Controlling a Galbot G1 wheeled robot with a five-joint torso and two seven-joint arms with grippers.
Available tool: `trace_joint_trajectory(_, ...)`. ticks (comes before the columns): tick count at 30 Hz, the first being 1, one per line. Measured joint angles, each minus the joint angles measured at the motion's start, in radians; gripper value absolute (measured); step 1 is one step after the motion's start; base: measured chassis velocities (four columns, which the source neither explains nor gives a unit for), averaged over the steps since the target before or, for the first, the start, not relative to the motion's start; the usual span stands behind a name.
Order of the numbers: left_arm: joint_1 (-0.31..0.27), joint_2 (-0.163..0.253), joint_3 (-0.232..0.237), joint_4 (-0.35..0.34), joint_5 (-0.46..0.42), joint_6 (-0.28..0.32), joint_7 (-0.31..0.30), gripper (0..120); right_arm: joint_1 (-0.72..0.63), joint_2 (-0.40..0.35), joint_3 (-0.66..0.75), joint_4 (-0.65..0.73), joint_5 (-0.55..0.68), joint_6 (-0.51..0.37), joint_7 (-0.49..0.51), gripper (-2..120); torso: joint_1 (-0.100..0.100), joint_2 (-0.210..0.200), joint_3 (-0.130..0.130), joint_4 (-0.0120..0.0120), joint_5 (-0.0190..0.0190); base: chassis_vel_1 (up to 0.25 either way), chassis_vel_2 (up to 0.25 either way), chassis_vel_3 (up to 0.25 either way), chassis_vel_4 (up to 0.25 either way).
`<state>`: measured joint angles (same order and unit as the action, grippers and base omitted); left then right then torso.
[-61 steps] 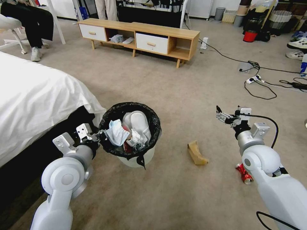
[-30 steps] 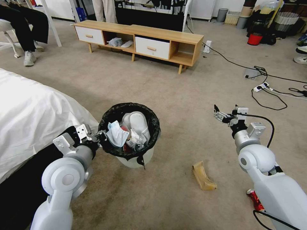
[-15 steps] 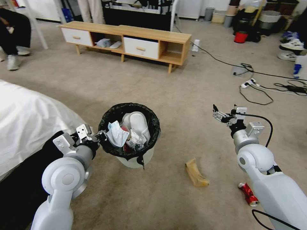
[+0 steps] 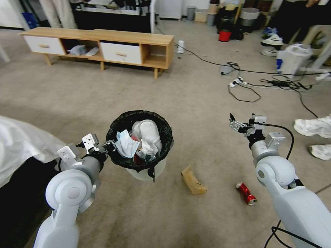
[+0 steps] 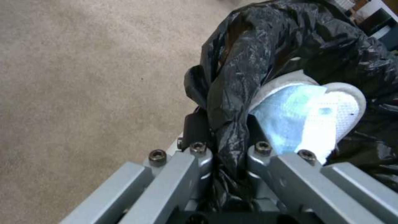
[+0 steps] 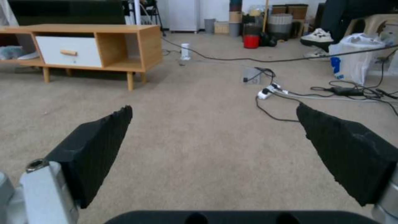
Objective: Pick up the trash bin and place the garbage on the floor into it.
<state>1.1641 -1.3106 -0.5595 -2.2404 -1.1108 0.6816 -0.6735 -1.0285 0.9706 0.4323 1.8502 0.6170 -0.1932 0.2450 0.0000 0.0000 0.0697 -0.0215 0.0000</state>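
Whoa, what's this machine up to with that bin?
It is tidying litter off the floor. Its left claw is clamped on the rim of the trash bin, pinching the black liner, and the bin already holds a face mask and other rubbish. The right claw hangs open and empty above the carpet. A torn cardboard piece and a crushed red can lie on the floor between the arms.

light: even, bright | shadows: soft | edges: fisheye warp | wrist imgs: blurry
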Motion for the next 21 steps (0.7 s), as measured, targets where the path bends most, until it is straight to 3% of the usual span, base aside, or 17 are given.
trace_joint_trajectory(10, -0.001, 0.0, 0.0, 0.0, -0.001, -0.003, 0.002, 4, 0.001, -0.001, 0.0, -0.001, 0.002, -0.001, -0.003, 100, 0.0, 0.0, 0.0, -0.0004, 0.0, 0.0, 0.0, 0.0, 0.0)
trace_joint_trajectory(16, -0.003, 0.003, 0.0, 0.002, -0.003, -0.003, 0.002, 4, -0.006, -0.028, 0.021, 0.0, 0.032, -0.046, -0.003, 100, 0.0, 0.0, 0.0, -0.0003, 0.0, 0.0, 0.0, 0.0, 0.0)
trace_joint_trajectory(18, -0.003, 0.005, 0.0, 0.003, -0.003, -0.002, 0.004, 4, -0.021, -0.06, 0.049, 0.014, 0.108, -0.144, -0.021, 100, 0.0, 0.0, 0.0, -0.0003, 0.0001, 0.0, 0.0, 0.0, 0.0)
trace_joint_trajectory(21, -0.003, 0.005, 0.0, 0.003, -0.003, -0.002, 0.004, 4, -0.029, -0.075, 0.066, 0.02, 0.151, -0.202, -0.026, 100, 0.0, 0.0, 0.0, -0.0002, 0.0, 0.0, 0.0, 0.0, 0.0)
